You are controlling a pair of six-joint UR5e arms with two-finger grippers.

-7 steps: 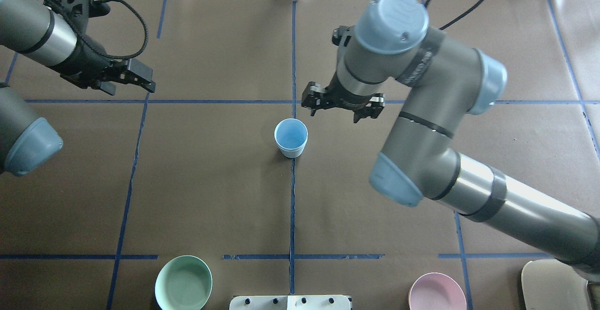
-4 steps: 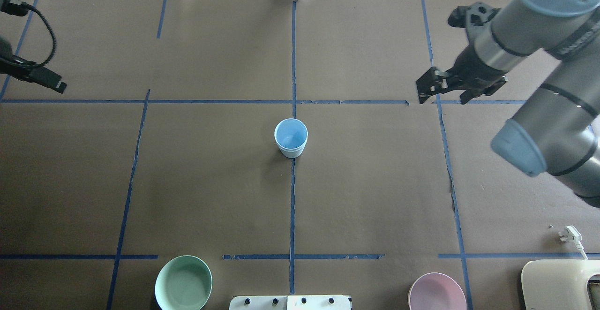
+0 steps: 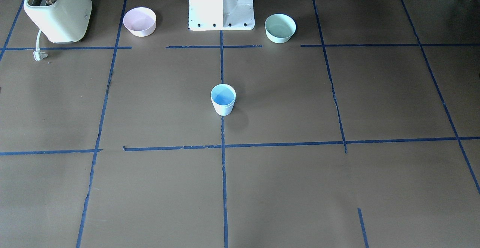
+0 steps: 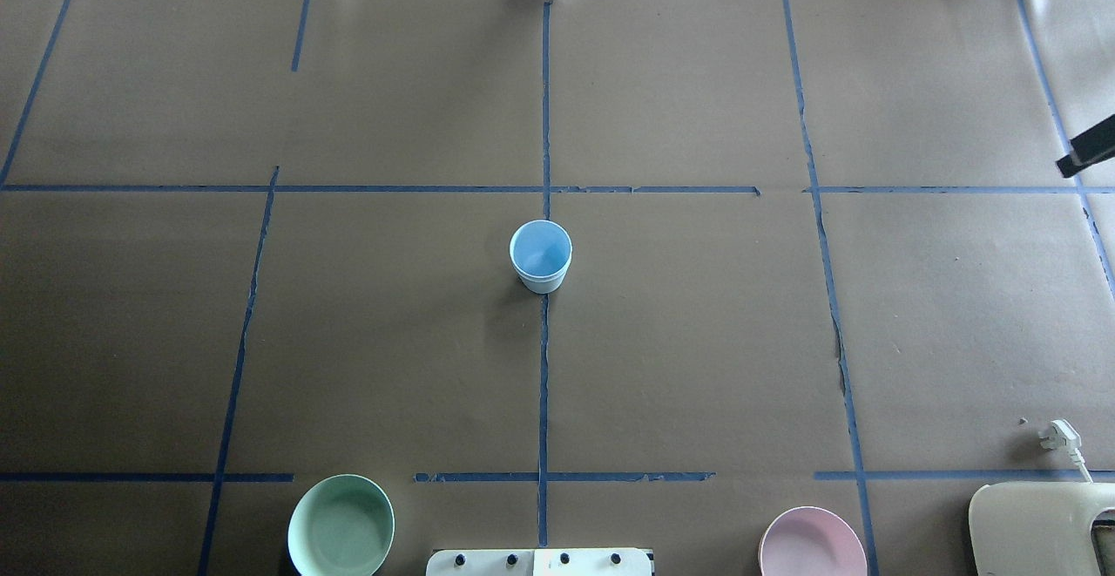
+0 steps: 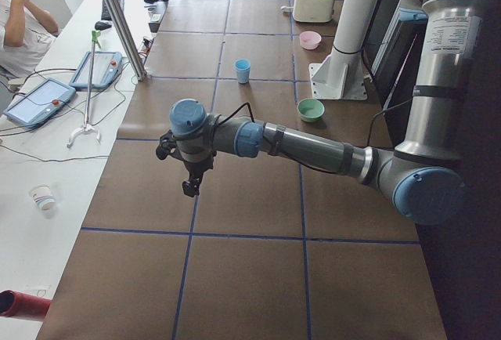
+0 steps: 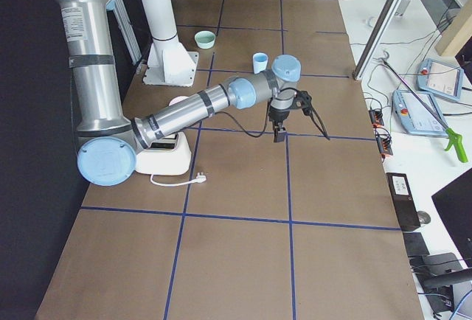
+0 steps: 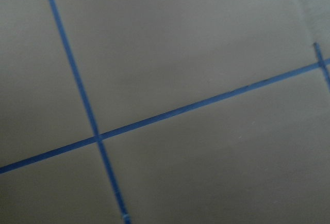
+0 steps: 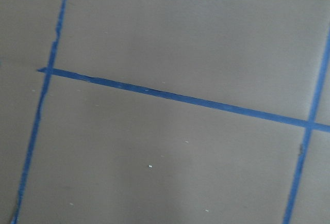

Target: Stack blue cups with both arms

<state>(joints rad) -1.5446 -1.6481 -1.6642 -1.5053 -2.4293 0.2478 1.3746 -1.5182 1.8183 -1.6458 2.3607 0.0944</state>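
Note:
One pale-blue cup (image 4: 541, 255) with a brighter blue inside stands upright at the table's middle, on the centre tape line; it also shows in the front view (image 3: 223, 99). A second, white cup shows in the left side view, on the white side desk. Both grippers are far from the cup and hold nothing. The left gripper (image 5: 190, 189) hangs over the table's left end and shows only in the left side view, so I cannot tell its state. Of the right gripper (image 6: 279, 135), the overhead view shows only a black fingertip (image 4: 1086, 155) at the right edge. Its state is unclear too.
A mint-green bowl (image 4: 341, 525) and a pink bowl (image 4: 812, 544) sit near the robot's white pedestal (image 3: 221, 4). A cream toaster (image 4: 1041, 528) with a loose plug (image 4: 1058, 437) stands at the robot's right. Blue tape lines grid the brown table cover.
Both arms have swung outward from the middle, the left one off the overhead view's left edge and the right one almost off its right edge. The cup has not moved.

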